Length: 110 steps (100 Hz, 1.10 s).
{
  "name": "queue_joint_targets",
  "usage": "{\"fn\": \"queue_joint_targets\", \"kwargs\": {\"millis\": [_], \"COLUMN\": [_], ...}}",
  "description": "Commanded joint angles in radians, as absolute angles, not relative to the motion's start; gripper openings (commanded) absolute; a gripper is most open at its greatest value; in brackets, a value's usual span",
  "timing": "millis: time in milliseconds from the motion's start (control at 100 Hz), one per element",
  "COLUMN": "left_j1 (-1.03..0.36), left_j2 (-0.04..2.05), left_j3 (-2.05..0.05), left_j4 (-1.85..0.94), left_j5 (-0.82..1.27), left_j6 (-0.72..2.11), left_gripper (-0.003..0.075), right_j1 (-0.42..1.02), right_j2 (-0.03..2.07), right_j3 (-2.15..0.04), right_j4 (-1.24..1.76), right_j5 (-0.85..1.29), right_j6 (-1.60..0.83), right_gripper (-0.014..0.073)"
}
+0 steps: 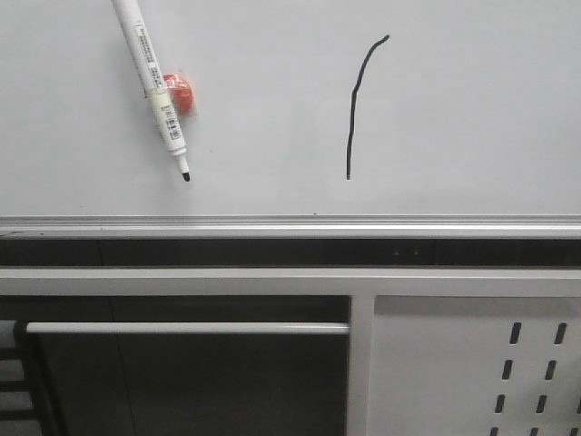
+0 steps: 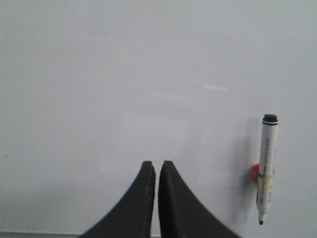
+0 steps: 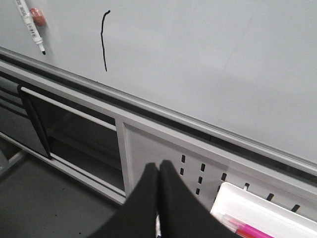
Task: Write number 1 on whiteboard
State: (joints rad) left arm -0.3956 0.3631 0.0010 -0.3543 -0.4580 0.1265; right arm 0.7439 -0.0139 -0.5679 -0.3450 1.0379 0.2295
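1. one whiteboard (image 1: 472,109), with one number 1 (image 1: 356,104) drawn on it, right of the pen, its foot just above the bottom rail (image 1: 290,224).
2. one pen (image 1: 154,86) held tilted on the board by one red magnet (image 1: 180,94), tip down; its top end is cut off in the front view.
3. one perforated panel (image 1: 472,372) below the rail, partly cut off.
4. left gripper (image 2: 156,171): fingers together, holding nothing, facing bare board.
5. right gripper (image 3: 158,173): fingers together, empty, over the panel; one white tray (image 3: 262,213) with a pink pen (image 3: 242,229), both cut off.
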Motion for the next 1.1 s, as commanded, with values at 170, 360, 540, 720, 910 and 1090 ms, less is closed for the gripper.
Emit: {"fn": "queue_joint_targets", "kwargs": {"millis": [170, 360, 540, 720, 910, 1090], "left_j1": [-0.221, -0.173, -0.171, -0.164, -0.145, -0.139], "left_j2": [0.084, -0.034, -0.029, -0.029, -0.031, -0.031], "left_j3": [-0.015, -0.015, -0.015, -0.013, 0.024, 0.027], "left_j4": [-0.333, -0.281, -0.287, -0.125, 0.122, 0.163], "left_j5": [-0.256, -0.251, -0.265, -0.227, -0.131, 0.095], "left_j6": [0.129, 0.129, 0.129, 0.012, -0.238, -0.235], "left_gripper": [-0.0018, -0.0018, -0.0018, -0.0018, -0.0018, -0.0018], "right_j1": [0.739, 0.739, 0.739, 0.739, 0.739, 0.739], "right_j2": [0.003, 0.003, 0.003, 0.003, 0.003, 0.003], "right_j3": [-0.588, -0.588, -0.588, -0.588, -0.588, -0.588], "right_j4": [-0.374, -0.374, -0.374, -0.374, -0.374, -0.374], "right_j5": [0.966, 0.966, 0.966, 0.966, 0.966, 0.966], "right_j6": [0.222, 0.222, 0.222, 0.222, 0.222, 0.222], "right_gripper": [-0.0079, -0.0079, -0.0079, -0.0079, -0.0079, -0.0079]}}
